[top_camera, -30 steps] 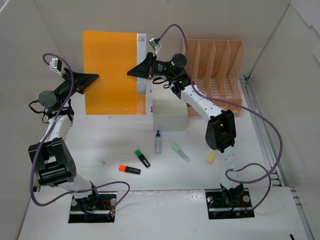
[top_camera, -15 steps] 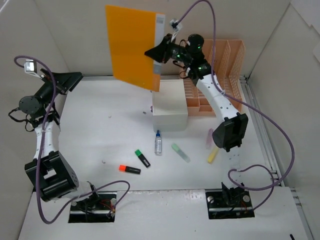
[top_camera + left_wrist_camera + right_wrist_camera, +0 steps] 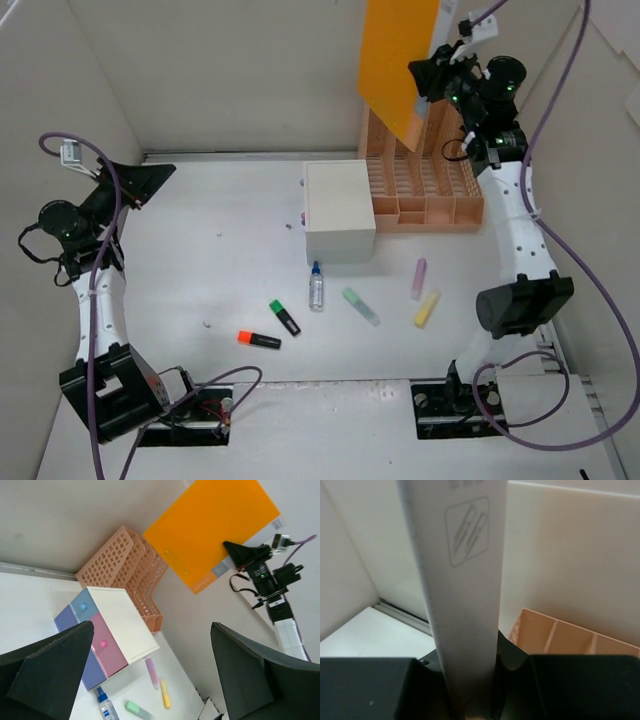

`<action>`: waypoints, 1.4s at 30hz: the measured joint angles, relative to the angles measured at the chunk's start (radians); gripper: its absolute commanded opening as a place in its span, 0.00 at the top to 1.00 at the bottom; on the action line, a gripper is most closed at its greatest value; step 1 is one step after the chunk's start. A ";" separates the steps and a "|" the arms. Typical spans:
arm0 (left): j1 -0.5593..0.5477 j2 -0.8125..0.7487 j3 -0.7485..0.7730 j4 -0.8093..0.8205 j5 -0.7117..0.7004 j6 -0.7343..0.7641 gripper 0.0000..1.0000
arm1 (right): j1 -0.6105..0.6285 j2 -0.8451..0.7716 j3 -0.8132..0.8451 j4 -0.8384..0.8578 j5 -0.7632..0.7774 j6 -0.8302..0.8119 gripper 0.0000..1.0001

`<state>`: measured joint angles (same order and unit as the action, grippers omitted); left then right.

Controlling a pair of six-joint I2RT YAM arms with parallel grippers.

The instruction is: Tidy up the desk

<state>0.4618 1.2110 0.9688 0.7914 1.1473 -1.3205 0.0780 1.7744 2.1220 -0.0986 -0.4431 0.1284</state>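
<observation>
The worktop [image 3: 200, 270] fills the middle and lower part of the top view and is enclosed by white walls. An orange folder [image 3: 398, 60] is held in the air at the upper centre-right of that view. It is tilted, and its lower corner overlaps the top of a peach slotted file rack [image 3: 425, 190] that is set against the back wall. The right jaws are clamped on the folder's white spine edge [image 3: 465, 580], which is seen in the right wrist view rising from the bottom middle of the frame. The left jaws are held wide apart at the upper left of the top view, with nothing between them; their two dark fingers [image 3: 45, 670] are seen at the lower corners of the left wrist view.

A white box [image 3: 338, 210] is placed just left of the rack; blue, pink and lilac drawer fronts are shown on it in the left wrist view. Below the box a small blue-capped bottle [image 3: 316, 286] is laid, with a green marker [image 3: 285, 317] and an orange marker [image 3: 259, 339] to its lower left. A pale green marker [image 3: 361, 306], a pink marker [image 3: 419, 279] and a yellow marker [image 3: 427, 308] are scattered to its right.
</observation>
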 measured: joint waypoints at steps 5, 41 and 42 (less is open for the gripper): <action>-0.005 -0.063 -0.064 -0.080 0.004 0.074 0.00 | -0.066 -0.114 -0.091 -0.002 0.052 -0.053 1.00; -0.027 -0.235 -0.264 -0.214 -0.023 0.142 0.00 | -0.061 0.021 -0.544 0.409 0.293 -0.103 1.00; -0.029 -0.239 -0.272 -0.215 -0.024 0.141 0.00 | -0.062 0.028 -0.560 0.426 0.293 -0.103 1.00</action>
<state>0.4324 0.9718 0.6971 0.5762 1.1233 -1.1793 0.0162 1.8023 1.5623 0.3275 -0.1501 0.0250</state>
